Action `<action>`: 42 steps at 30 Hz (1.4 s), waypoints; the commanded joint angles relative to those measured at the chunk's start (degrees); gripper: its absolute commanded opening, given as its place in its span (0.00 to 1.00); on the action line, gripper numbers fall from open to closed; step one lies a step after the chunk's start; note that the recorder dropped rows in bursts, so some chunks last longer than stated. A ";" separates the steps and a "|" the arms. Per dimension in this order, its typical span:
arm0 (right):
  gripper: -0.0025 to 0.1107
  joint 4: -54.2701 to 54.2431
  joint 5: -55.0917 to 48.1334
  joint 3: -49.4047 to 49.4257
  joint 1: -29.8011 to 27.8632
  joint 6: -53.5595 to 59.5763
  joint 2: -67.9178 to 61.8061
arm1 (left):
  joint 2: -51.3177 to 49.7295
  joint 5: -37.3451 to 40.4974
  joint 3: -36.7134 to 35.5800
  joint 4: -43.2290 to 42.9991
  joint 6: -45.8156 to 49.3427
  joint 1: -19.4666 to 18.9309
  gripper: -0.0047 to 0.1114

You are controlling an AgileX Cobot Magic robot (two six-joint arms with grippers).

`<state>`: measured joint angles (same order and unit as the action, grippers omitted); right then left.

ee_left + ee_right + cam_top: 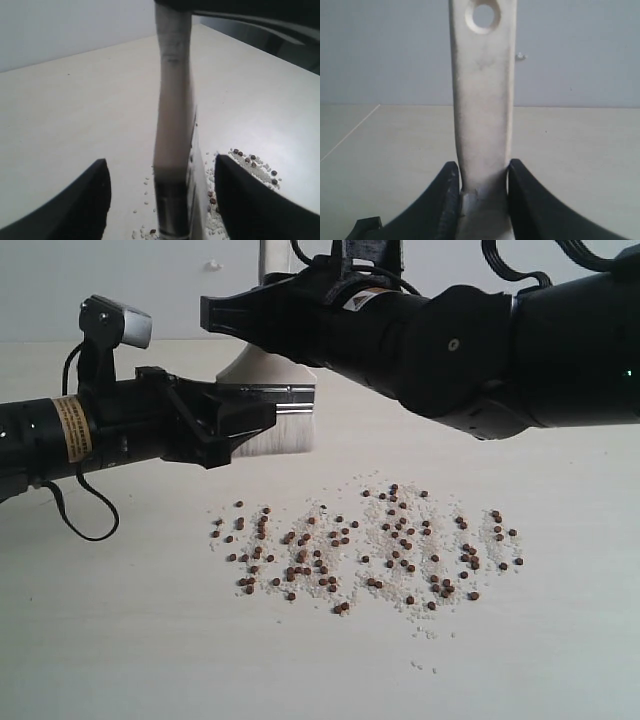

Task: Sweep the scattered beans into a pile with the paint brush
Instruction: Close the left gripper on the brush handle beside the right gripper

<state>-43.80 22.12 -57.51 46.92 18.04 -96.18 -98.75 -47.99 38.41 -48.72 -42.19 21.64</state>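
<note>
The right gripper [483, 175] is clasping the paint brush [285, 425] while the left gripper [162, 200] is gaping astride it, threatening to bump it askew above the beans [370, 540] at five o'clock.

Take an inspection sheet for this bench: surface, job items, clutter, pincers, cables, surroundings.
Surface: pale table, with a spill across its middle.
Job's things: beans scattered in a wide band among whitish crumbs, not yet piled; brush upright beyond them, bristles down; the bristles do not touch the table.
Clutter: nothing seen.
Pincers: right pincer shut on the brush handle; left pincer open, one finger on either side of the brush near the ferrule.
Cables: black cable hangs in a loop under the left arm.
Surroundings: plain pale wall behind.
</note>
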 commanded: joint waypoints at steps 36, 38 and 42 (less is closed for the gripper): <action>0.14 0.63 0.05 -0.61 -0.04 -0.65 -0.06 | 0.06 -4.84 0.25 0.80 4.32 0.19 0.04; 0.26 0.63 0.05 -0.61 -0.04 -0.24 -0.06 | 0.06 -4.84 0.25 0.80 4.32 0.19 0.04; 0.49 0.63 0.25 -0.61 -0.04 1.31 -0.06 | 0.06 -4.84 0.25 0.93 4.30 0.19 0.04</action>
<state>-43.57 21.98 -57.51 46.92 18.17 -96.18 -98.75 -51.41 38.41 -47.72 -38.46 21.64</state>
